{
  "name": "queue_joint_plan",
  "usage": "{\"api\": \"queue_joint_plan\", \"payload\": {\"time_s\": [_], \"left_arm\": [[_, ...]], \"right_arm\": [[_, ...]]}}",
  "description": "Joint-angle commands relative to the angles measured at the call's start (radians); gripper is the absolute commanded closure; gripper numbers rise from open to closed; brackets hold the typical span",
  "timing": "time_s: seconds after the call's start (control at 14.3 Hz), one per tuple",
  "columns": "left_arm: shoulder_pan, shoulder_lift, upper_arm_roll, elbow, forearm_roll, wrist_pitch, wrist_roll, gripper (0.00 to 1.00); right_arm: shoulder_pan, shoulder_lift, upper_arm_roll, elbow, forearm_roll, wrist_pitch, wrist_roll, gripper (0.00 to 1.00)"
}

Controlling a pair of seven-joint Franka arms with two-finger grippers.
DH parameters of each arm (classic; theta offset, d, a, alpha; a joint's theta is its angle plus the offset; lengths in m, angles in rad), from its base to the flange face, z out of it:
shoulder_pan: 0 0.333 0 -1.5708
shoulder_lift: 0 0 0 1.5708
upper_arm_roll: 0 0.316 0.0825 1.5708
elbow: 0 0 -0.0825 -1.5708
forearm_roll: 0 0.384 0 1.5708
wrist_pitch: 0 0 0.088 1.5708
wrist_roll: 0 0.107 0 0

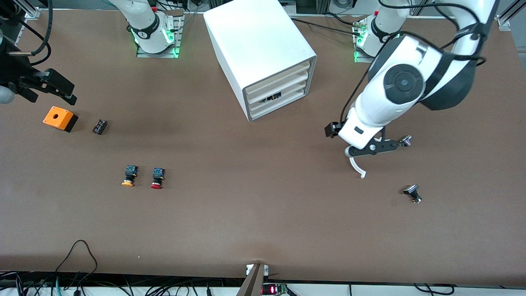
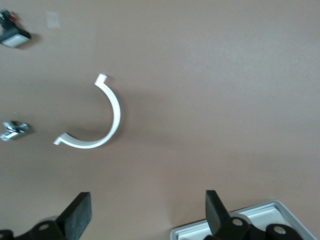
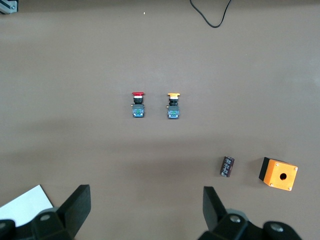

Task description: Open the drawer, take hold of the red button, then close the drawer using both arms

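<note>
The white cabinet [image 1: 259, 49] stands mid-table near the arms' bases. Its three alike drawers [image 1: 279, 88] are all pushed in; a small dark cut-out [image 1: 272, 98] shows on their front. The red-capped button [image 1: 157, 178] lies on the bare table beside an orange-capped one [image 1: 129, 176]; both show in the right wrist view, red [image 3: 138, 104] and orange [image 3: 173, 105]. My left gripper [image 1: 353, 135] hangs open and empty [image 2: 145, 215] over the table beside the cabinet's front corner [image 2: 250, 220]. My right gripper [image 1: 57, 88] is open and empty [image 3: 145, 210] above the orange box [image 1: 60, 118].
A white C-shaped clip [image 1: 356, 164] lies just under the left hand, with a small silver part [image 1: 407, 142] and a black-and-silver part [image 1: 412, 193] near it. A small dark component [image 1: 99, 126] lies beside the orange box. Cables run along the table's near edge.
</note>
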Motion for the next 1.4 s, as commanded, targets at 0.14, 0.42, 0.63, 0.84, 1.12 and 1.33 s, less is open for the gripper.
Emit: {"api": "queue_joint_plan", "payload": {"time_s": [0.14,0.42,0.63,0.84,1.12,1.33], "left_arm": [[0.083,-0.035,0.006,0.085,0.019,-0.074,0.263,0.01],[0.047,-0.150,0.251,0.044,-0.074,-0.068,0.537,0.00],[-0.033,-0.264,0.453,-0.071,-0.164,-0.038,0.655,0.00],[-0.110,-0.351,0.575,-0.212,-0.168,0.056,0.723,0.00],[-0.150,-0.439,0.624,-0.281,-0.142,0.096,0.757,0.00],[-0.166,-0.434,0.624,-0.265,-0.150,0.012,0.756,0.00]], "right_arm": [[-0.007,0.001,0.007,0.006,-0.001,0.003,-0.022,0.01],[-0.007,0.001,0.007,0.004,-0.006,0.002,-0.019,0.01],[-0.007,0.001,0.007,0.006,-0.006,0.002,-0.018,0.01],[-0.006,0.002,0.007,0.005,-0.004,0.002,-0.013,0.01],[-0.006,0.002,0.008,0.004,-0.004,0.000,-0.018,0.01],[-0.004,0.004,0.008,0.004,-0.007,0.002,-0.016,0.01]]}}
